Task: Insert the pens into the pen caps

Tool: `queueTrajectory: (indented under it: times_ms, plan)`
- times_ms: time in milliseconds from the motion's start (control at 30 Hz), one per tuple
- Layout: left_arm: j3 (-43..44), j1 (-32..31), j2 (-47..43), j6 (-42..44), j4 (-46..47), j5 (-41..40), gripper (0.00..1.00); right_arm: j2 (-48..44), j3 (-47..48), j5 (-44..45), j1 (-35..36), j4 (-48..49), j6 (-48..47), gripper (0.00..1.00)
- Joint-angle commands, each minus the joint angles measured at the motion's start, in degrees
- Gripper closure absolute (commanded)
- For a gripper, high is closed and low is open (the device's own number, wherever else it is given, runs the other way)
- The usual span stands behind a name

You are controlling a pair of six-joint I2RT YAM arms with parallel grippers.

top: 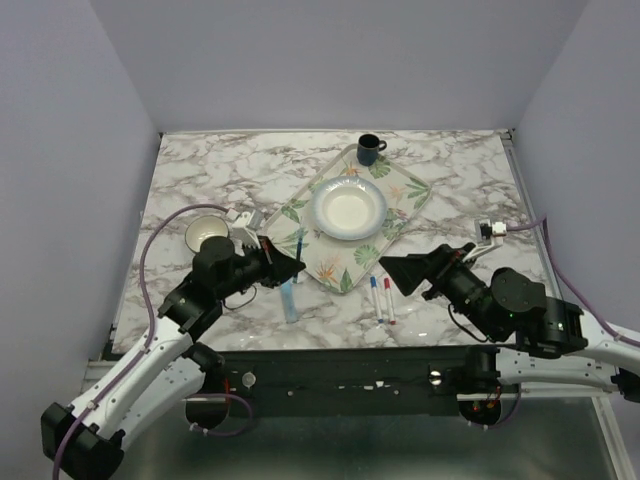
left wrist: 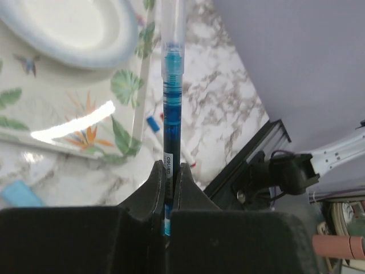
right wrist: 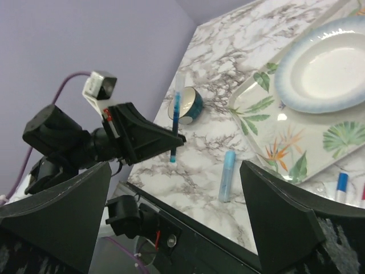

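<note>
My left gripper [top: 295, 265] is shut on the thin dark blue pen [top: 300, 243] and holds it upright above the table, just left of the tray. In the left wrist view the pen [left wrist: 172, 114] rises from between the closed fingers [left wrist: 154, 182], its upper end clear. The light-blue marker [top: 290, 298] lies on the marble below it. Two slim white markers, blue-ended [top: 375, 293] and red-ended [top: 388, 298], lie side by side in front of the tray. My right gripper [top: 397, 270] is wide open and empty, right of them. I cannot make out any loose caps.
A leaf-patterned tray [top: 405, 195] holds a white plate [top: 349, 208]. A dark mug [top: 370, 150] stands behind it. A small bowl [top: 207, 232] sits behind my left gripper. The table's black front edge [right wrist: 228, 228] runs just below the light-blue marker [right wrist: 227, 176].
</note>
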Motion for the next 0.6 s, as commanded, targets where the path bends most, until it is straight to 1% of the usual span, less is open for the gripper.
queueTrajectory:
  times_ms: [0, 33, 67, 133, 167, 200, 233, 300, 400, 467, 567]
  plan:
    - [-6.9, -8.1, -1.4, -11.9, -3.5, -14.1, 1.0, -6.3, -4.5, 5.8, 0.2, -14.2, 10.3, 0.0]
    - [-7.6, -9.3, -1.4, -12.9, -4.3, -15.8, 1.0, -7.0, -5.0, 5.9, 0.2, -14.7, 11.5, 0.0]
    - [-8.1, -10.1, -1.4, -16.5, -5.2, -19.3, 1.0, -7.7, -5.4, 5.7, 0.2, -15.2, 11.8, 0.0]
    - [-10.3, -12.7, -1.3, -20.4, -5.6, -21.0, 1.0, -9.0, -6.7, 5.5, 0.2, -15.2, 11.9, 0.0]
    - [-11.3, -13.7, -1.0, -25.3, -5.4, -21.5, 1.0, -9.2, -7.0, 5.5, 0.1, -15.3, 12.0, 0.0]
    - [-13.5, -15.0, -0.7, -28.0, -4.6, -23.9, 1.0, -9.3, -7.5, 5.5, 0.2, -15.3, 12.2, 0.0]
    - [-14.6, -17.3, -0.3, -30.1, -3.9, -24.8, 1.0, -9.0, -7.8, 5.5, 0.2, -15.3, 12.4, 0.0]
    - [-16.8, -19.2, 1.7, -35.3, -3.4, -26.8, 0.99, -8.7, -8.0, 5.2, 0.1, -15.1, 12.4, 0.0]
    - [-17.1, -22.8, 4.9, -39.4, -4.5, -28.3, 0.98, -7.3, -7.8, 4.8, 0.2, -15.0, 12.5, 0.0]
    - [-16.9, -26.3, 6.3, -41.1, -5.7, -31.8, 0.97, -6.3, -7.4, 4.5, 0.2, -15.1, 12.5, 0.0]
    - [-17.2, -28.5, 6.9, -44.3, -7.4, -35.7, 0.92, -5.6, -6.9, 4.2, 0.2, -15.5, 12.5, 0.0]
